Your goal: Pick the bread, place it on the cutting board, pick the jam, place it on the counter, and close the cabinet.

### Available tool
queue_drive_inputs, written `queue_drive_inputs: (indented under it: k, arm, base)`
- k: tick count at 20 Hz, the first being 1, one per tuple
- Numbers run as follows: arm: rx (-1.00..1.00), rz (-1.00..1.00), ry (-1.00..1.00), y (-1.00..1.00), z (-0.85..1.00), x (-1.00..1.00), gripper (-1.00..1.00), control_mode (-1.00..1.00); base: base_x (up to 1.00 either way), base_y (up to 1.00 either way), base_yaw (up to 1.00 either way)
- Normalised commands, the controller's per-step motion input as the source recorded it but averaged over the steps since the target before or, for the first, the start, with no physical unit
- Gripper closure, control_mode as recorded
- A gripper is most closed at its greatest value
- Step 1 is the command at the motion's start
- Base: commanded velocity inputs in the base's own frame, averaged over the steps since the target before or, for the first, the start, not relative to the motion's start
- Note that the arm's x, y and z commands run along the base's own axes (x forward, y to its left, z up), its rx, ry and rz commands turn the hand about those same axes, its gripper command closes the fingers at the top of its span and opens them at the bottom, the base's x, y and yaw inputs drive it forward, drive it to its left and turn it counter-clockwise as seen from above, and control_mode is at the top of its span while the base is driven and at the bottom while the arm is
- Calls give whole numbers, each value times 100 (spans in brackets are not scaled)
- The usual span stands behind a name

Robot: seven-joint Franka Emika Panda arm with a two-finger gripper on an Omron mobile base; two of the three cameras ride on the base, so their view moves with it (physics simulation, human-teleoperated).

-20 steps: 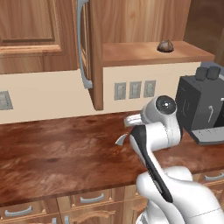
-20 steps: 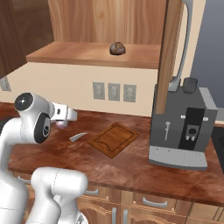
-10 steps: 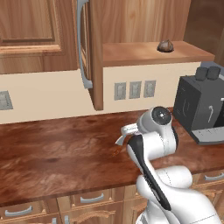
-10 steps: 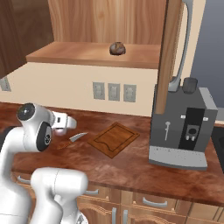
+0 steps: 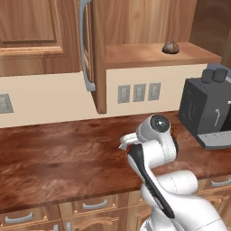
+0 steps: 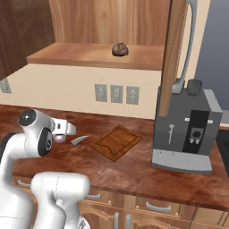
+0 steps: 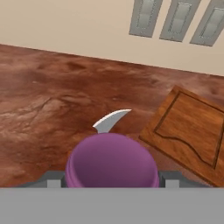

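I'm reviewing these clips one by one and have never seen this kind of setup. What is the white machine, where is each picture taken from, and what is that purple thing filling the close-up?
This is a rendered kitchen. The white machine is a robot arm on a mobile base. Two pictures come from cameras on the base, behind the arm to its left and right. The third comes from a camera on the hand, looking along the gripper.

The purple thing is the lid of the jam jar, held between the gripper's fingers close to the lens. Beyond it on the counter lie a curved knife and the cutting board, which has nothing on it.

In the base views, the bread sits on the open cabinet's shelf, with the cabinet door ajar. A grey coffee machine stands on the counter.
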Motion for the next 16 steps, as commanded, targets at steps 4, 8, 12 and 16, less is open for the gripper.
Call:
queue_drive_inputs:
  k: [4,8,12,16]
  arm:
    - [0,4,0,18,-39,8,100,-100]
    - [0,3,0,22,-34,14,100,-100]
    - [0,3,0,27,-33,18,100,-100]
    - [0,2,0,31,-30,16,100,-100]
  base:
    - [0,0,0]
    - [0,0,0]
    - [0,0,0]
    - [0,0,0]
